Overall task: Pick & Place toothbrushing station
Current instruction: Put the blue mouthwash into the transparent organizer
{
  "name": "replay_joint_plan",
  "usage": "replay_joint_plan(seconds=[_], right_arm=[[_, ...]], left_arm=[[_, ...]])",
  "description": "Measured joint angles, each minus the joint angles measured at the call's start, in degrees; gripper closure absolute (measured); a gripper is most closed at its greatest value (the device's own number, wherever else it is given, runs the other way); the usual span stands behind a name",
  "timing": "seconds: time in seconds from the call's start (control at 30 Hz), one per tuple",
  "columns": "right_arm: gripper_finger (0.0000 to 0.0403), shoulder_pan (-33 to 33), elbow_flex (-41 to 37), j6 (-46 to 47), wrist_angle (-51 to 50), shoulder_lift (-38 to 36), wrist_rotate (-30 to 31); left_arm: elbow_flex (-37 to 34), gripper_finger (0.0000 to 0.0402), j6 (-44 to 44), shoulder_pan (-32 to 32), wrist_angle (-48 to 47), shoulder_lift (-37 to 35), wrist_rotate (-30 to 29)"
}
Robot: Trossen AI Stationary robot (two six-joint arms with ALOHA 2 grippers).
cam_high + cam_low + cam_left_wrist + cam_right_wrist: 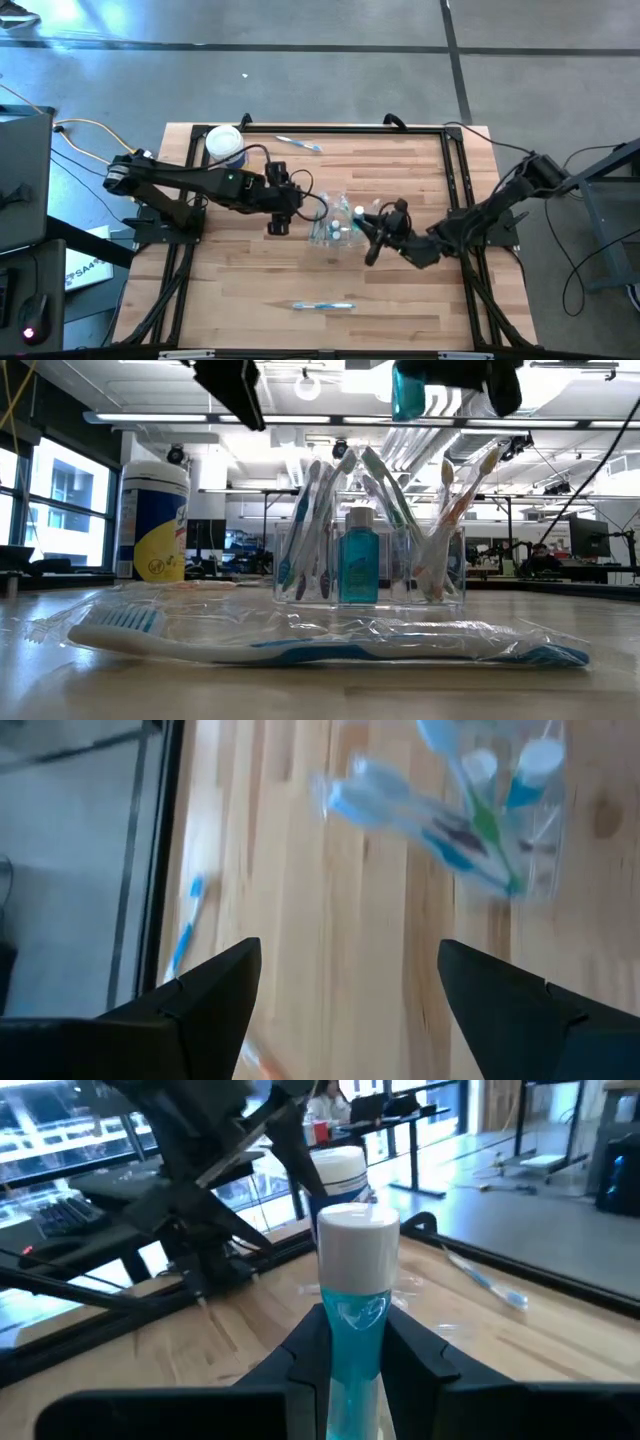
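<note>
**Bottle Up, Cup Waiting**

Hovering mid-table, the right gripper (pixel 352 1342) has its two fingers pinched onto a small blue bottle (pixel 355 1295) w/ a white cap, held upright off the wood. The clear cup (pixel 333 226) sits just beside it at table centre, already stuffed w/ toothbrushes (pixel 312 510) leaning every which way, plus another blue bottle (pixel 358 555) standing inside, seen from the low view.

Left gripper (pixel 345 985) hangs on the cup's other side, fingers spread wide, nothing between them. Empty.

Looks like the drop-in step to me. To do it well: keep the bottle vertical, come straight down over a gap btwn the brush heads, not thru them. Those brushes fan outward, so a slanted approach could lever the light cup over. Release low, not from height.

Two wrapped toothbrushes lie apart from the cup, one (pixel 322 305) near the front edge, one (pixel 298 144) by the back rail. A yellow-label canister (pixel 153 520) stands at the back left, not part of this.
</note>
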Motion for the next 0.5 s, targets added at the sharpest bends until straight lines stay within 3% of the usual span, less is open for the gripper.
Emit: replay_joint_plan(seconds=[0.3,0.5], right_arm=[[0.0347,3.4,4.6,11.1,-2.8,10.9,11.8],[0.0347,3.5,4.6,13.1,6.7,18.5,15.0]], left_arm=[[-3.0,0.0099,-6.9,0.0,-3.0,-1.8,0.2],[-10.9,0.0099,-10.7,0.0,0.7,-6.1,1.7]])
